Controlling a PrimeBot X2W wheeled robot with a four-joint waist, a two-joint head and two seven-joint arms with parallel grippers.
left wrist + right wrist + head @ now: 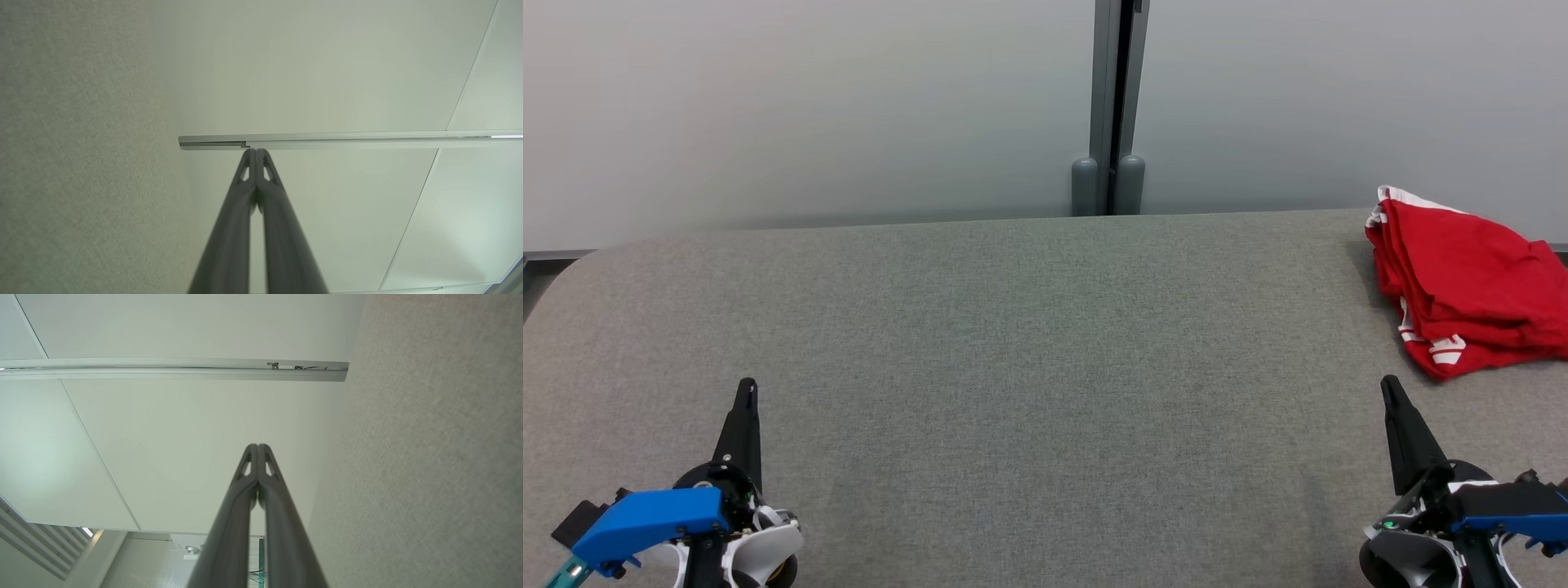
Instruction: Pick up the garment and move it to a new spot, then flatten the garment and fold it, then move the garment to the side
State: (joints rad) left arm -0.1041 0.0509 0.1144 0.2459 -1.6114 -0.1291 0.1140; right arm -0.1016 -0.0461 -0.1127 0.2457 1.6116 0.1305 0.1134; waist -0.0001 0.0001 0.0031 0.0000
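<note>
The garment [1470, 286] is red with white trim and lies folded in a thick bundle at the far right of the grey table [1029, 343], partly cut off by the frame edge. My left gripper [746, 385] rests shut and empty at the lower left, far from the garment. At the lower right my right gripper [1388, 384] is also shut and empty, a short way in front of and to the left of the bundle. In the left wrist view my left gripper [256, 151] shows both fingers pressed together; in the right wrist view my right gripper [258, 446] does too.
A pale wall rises behind the table, split by a grey vertical post [1115, 106] at the middle back. The table's far left corner [572, 269] is rounded. Grey felt surface stretches between the two grippers.
</note>
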